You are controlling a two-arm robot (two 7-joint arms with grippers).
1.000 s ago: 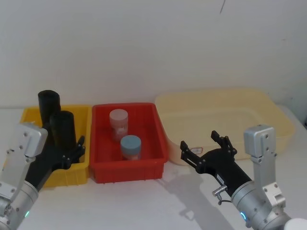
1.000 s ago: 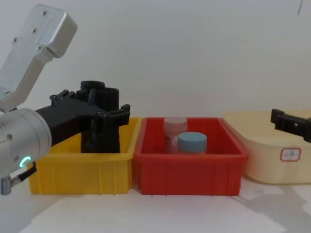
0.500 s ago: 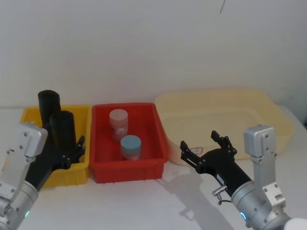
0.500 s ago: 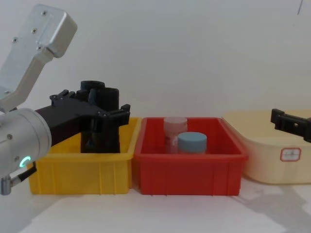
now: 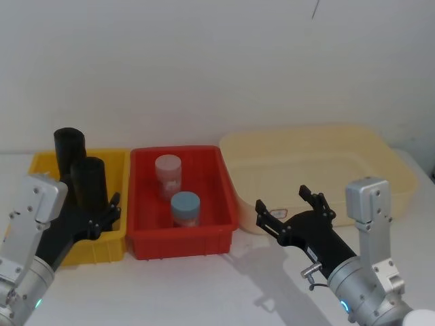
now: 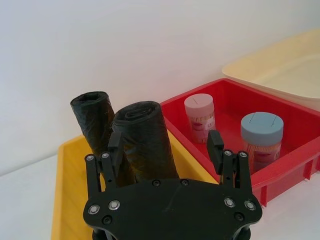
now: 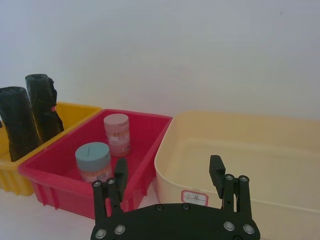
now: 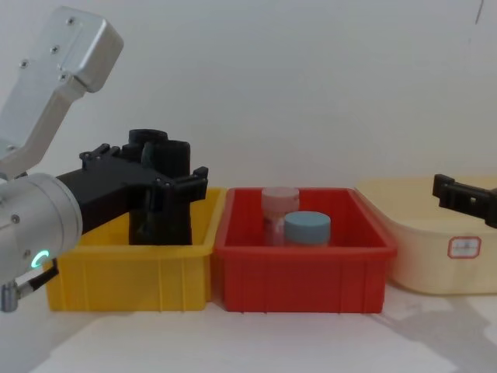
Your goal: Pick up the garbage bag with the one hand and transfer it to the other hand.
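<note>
Black garbage bag (image 5: pixel 88 182) stands upright in yellow bin (image 5: pixel 42 163), just in front of 2nd roll (image 5: pixel 68 145). Left gripper (image 6: pixel 165 142) is spread wide, short of the bag: neither finger touching. Right gripper (image 5: pixel 282 198) is spread, empty, over table near cream tub (image 5: pixel 384 153).

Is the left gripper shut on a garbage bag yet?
No, the left gripper is short of the near garbage bag with its fingers open, both of them clearly off the roll.
</note>
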